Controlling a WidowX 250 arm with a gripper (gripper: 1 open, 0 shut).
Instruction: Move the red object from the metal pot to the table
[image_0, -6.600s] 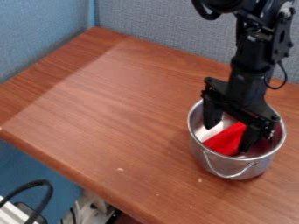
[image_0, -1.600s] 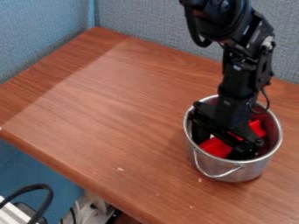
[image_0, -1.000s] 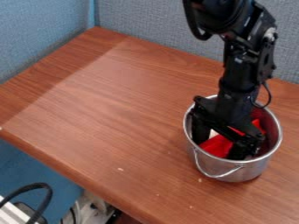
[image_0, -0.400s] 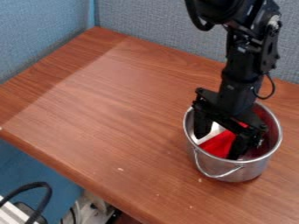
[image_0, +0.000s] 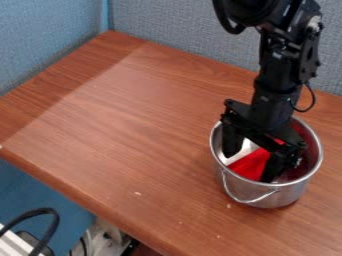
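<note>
A round, shiny silver steel pot (image_0: 267, 180) with straight sides and a rolled rim stands near the right front corner of a reddish-brown wood-grain bench (image_0: 120, 110), its thin wire handle hanging down the wall that faces the camera. Inside the pot lies a small bright red block (image_0: 262, 160), seen as a red patch between the fingers, with a paler patch just to its left; how the block rests on the bottom cannot be made out. The black robot arm reaches straight down into the pot, and its hand (image_0: 257, 152) is spread wide, one dark finger (image_0: 230, 138) against the left inner wall and the other toward the right, straddling the red block rather than pinching it. Whether the fingers touch the block cannot be told.

The rest of the bench top is smooth and faintly glossy, with a rounded front edge. Behind it rises a blue-grey fabric partition (image_0: 160, 25). Below the bench edge, at the lower left, black cables (image_0: 34, 228) loop over a blue floor.
</note>
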